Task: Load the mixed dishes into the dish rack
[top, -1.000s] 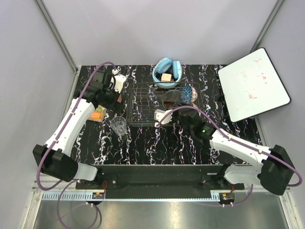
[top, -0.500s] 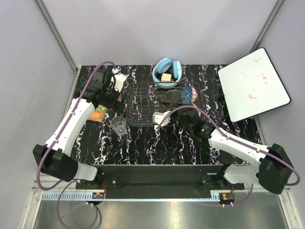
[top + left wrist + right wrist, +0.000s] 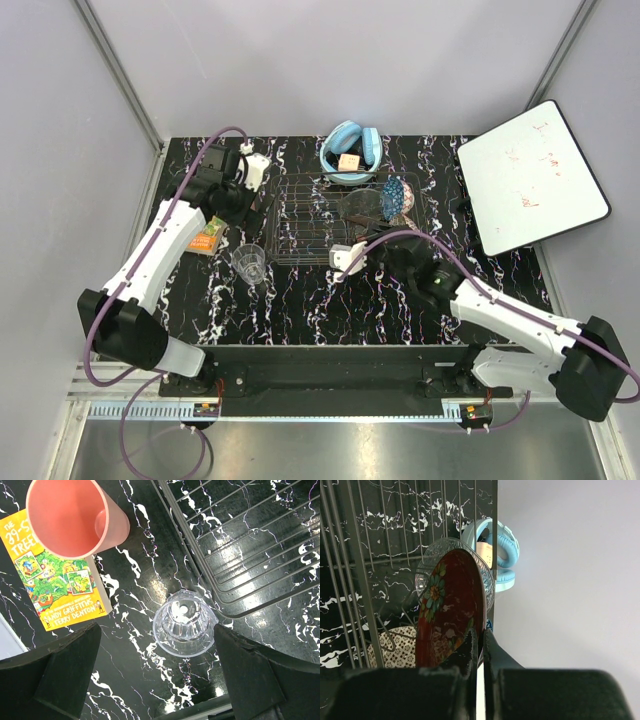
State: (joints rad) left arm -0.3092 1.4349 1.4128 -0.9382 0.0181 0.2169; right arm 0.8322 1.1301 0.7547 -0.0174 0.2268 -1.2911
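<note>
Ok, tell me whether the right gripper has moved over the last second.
Yes. In the top view the right gripper has drawn back toward the near side, away from the dish rack.

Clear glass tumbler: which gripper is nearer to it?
Left. The left gripper hangs open above the clear glass tumbler; the right gripper is shut by the red floral plate in the dish rack.

Pretty bright, even light from overhead, shadows stay soft. The glossy black tabletop throws little glints, and the glass tumbler sparkles too. The right wrist view goes blurry up close, and the pale wall is washed out.
</note>
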